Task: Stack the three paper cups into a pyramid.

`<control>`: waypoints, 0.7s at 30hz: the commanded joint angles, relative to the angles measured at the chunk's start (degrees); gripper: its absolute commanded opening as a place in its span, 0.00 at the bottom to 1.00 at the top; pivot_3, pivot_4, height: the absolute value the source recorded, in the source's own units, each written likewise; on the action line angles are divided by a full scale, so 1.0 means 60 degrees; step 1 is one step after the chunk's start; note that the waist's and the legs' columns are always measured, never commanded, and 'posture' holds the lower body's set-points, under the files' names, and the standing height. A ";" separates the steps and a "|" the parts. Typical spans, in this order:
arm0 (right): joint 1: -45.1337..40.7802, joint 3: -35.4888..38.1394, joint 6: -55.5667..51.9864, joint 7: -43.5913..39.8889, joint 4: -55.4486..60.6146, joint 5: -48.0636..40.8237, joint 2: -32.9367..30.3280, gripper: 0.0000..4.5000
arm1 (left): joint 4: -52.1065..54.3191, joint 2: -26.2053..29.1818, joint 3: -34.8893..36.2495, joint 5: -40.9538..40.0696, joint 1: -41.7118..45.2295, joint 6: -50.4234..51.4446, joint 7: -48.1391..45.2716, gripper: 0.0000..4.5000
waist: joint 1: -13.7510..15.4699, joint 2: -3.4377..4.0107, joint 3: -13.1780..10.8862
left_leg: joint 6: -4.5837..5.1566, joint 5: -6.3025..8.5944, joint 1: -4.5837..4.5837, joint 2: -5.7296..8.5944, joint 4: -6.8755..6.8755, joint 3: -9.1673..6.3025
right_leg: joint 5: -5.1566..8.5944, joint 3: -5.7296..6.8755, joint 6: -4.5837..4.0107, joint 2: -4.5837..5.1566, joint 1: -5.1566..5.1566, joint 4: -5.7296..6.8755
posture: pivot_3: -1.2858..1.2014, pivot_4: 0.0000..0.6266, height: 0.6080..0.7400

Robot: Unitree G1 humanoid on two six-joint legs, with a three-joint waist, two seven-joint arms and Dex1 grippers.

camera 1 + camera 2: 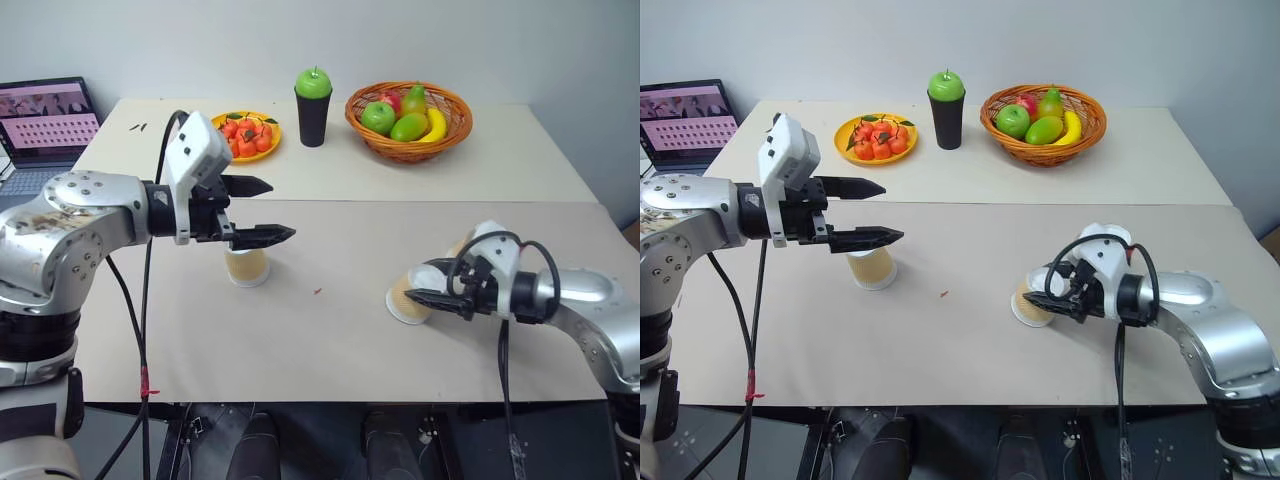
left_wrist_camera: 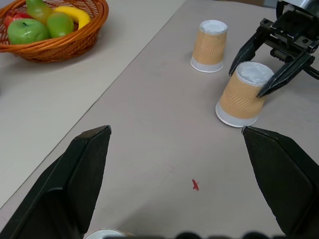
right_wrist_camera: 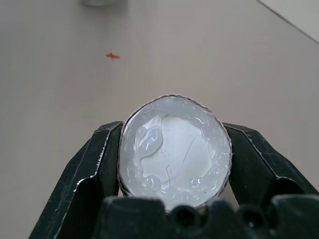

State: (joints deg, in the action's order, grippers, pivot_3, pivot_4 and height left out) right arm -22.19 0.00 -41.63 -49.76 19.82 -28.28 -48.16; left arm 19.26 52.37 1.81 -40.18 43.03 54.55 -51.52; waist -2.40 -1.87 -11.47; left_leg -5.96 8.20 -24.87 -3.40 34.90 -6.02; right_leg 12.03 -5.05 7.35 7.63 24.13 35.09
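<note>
Right claw (image 1: 1040, 297) clamps an upturned paper cup (image 1: 1030, 303) on the table (image 1: 970, 330); left claw (image 1: 875, 212) hangs wide open above another cup (image 1: 873, 268).

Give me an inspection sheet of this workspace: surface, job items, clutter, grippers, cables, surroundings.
Surface: beige table, small red mark.
Job's things: three paper cups upside down, unstacked; gripped cup tilted, second cup beside it, third cup under the left gripper.
Clutter: fruit basket, yellow plate of red fruit, black cup with green apple.
Grippers: left gripper open, empty; right gripper shut on gripped cup.
Cables: black, along both arms.
Surroundings: laptop, wall.
</note>
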 commanded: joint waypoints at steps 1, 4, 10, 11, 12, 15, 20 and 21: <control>-0.1356 -0.0975 0.0576 0.0042 -0.0761 0.0696 0.0758 0.60 | 0.0454 0.0123 0.0391 0.0093 -0.0187 -0.0228 0.0127 1.00 | -0.0063 -0.0001 0.0001 | -0.0002 -0.0001 0.0001 -0.0003 -0.0001 -0.0001 | -0.0002 0.0001 -0.0002 -0.0002 0.0002 0.0002 | 0.52 0.24 0.98; -0.2307 -0.1671 0.0908 -0.0254 -0.1485 0.1090 0.1412 0.60 | 0.0548 0.0270 0.0506 0.0381 -0.0526 -0.0415 0.0309 1.00 | -0.0075 -0.0001 0.0001 | -0.0004 -0.0003 0.0001 -0.0008 -0.0015 -0.0001 | -0.0001 0.0002 -0.0004 -0.0007 0.0010 0.0004 | 0.52 0.24 0.98; -0.3613 -0.2672 0.1768 -0.0780 -0.3004 0.1903 0.2429 0.60 | 0.0677 0.0417 0.0958 0.0779 -0.1163 -0.0614 0.0799 1.00 | -0.0059 -0.0001 0.0000 | -0.0004 -0.0003 -0.0010 -0.0009 -0.0022 -0.0002 | -0.0016 0.0004 -0.0032 -0.0007 0.0019 0.0000 | 0.52 0.24 0.98; -0.3731 -0.2774 0.1924 -0.0900 -0.3198 0.1981 0.2568 0.60 | 0.0797 0.0412 0.1063 0.0749 -0.1283 -0.0574 0.0858 1.00 | -0.0040 -0.0001 0.0000 | -0.0004 -0.0003 -0.0010 -0.0009 -0.0022 -0.0002 | -0.0015 0.0006 -0.0031 -0.0007 0.0020 0.0001 | 0.52 0.24 0.98; -0.3882 -0.2882 0.2077 -0.0985 -0.3478 0.2058 0.2796 0.60 | 0.0960 0.0396 0.1208 0.0709 -0.1454 -0.0495 0.0966 1.00 | -0.0029 -0.0001 0.0001 | -0.0004 -0.0003 -0.0011 -0.0009 -0.0023 -0.0002 | -0.0015 0.0007 -0.0031 -0.0007 0.0020 0.0000 | 0.52 0.24 0.98; -0.4197 -0.3160 0.2449 -0.1178 -0.4237 0.2313 0.3420 0.60 | 0.1470 0.0364 0.1572 0.0667 -0.2014 -0.0345 0.1319 1.00 | -0.0053 -0.0002 0.0001 | -0.0004 -0.0003 -0.0011 -0.0009 -0.0023 -0.0004 | -0.0016 0.0007 -0.0032 -0.0007 0.0017 -0.0001 | 0.52 0.24 0.98; -0.4375 -0.3295 0.2575 -0.1453 -0.4919 0.2565 0.3905 0.60 | 0.1958 0.0258 0.1914 0.0465 -0.2418 -0.0120 0.1739 1.00 | -0.0059 -0.0002 0.0001 | -0.0005 -0.0003 -0.0004 -0.0013 -0.0025 -0.0004 | -0.0023 0.0009 -0.0045 -0.0010 0.0016 0.0007 | 0.52 0.24 0.98; -0.4395 -0.3312 0.2577 -0.1483 -0.5011 0.2607 0.3976 0.60 | 0.1999 0.0248 0.1934 0.0454 -0.2456 -0.0109 0.1798 1.00 | -0.0058 -0.0002 0.0001 | -0.0005 -0.0003 0.0000 -0.0012 -0.0025 -0.0004 | -0.0023 0.0008 -0.0045 -0.0011 0.0012 0.0007 | 0.52 0.24 0.98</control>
State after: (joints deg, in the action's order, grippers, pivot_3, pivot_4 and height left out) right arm -48.13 -19.50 -27.11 -57.89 -9.51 -13.34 -25.12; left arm 29.11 53.83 11.24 -37.12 28.21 53.89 -41.83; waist -2.75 -1.89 -11.47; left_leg -6.00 8.18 -24.84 -3.48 34.75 -6.04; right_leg 11.89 -5.00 7.08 7.57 24.19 35.14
